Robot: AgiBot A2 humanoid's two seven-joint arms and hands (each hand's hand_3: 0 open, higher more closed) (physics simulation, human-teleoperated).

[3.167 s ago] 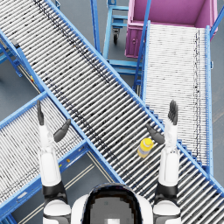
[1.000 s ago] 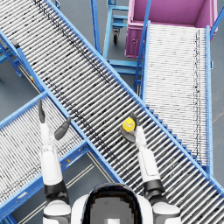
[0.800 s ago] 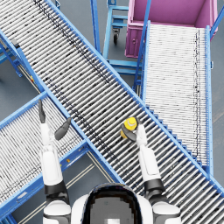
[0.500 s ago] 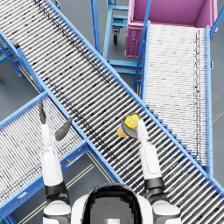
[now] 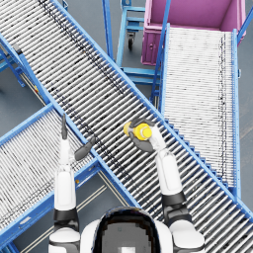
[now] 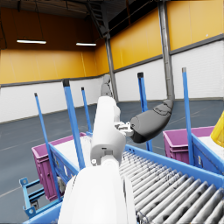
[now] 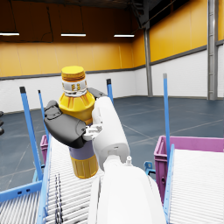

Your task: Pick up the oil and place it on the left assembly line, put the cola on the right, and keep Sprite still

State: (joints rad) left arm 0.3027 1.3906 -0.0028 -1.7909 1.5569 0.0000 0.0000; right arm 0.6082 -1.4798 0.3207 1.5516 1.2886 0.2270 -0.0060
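Centre conveyor (image 5: 99, 94) below: right hand (image 5: 141, 144) grips oil bottle (image 5: 143, 131) upright; left line (image 5: 24, 158) lies leftward, under empty, spread left hand (image 5: 80, 151).

Grey floor (image 7: 144, 116), orange/white walls (image 7: 183, 43), ceiling strip lts (image 7: 78, 35), purple bin (image 5: 150, 49).

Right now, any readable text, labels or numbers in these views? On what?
None legible.
oil bottle: neck band pattern too blurred to read; grey label shows no text.
conveyors: no markings visible.
purple bin: no markings visible.
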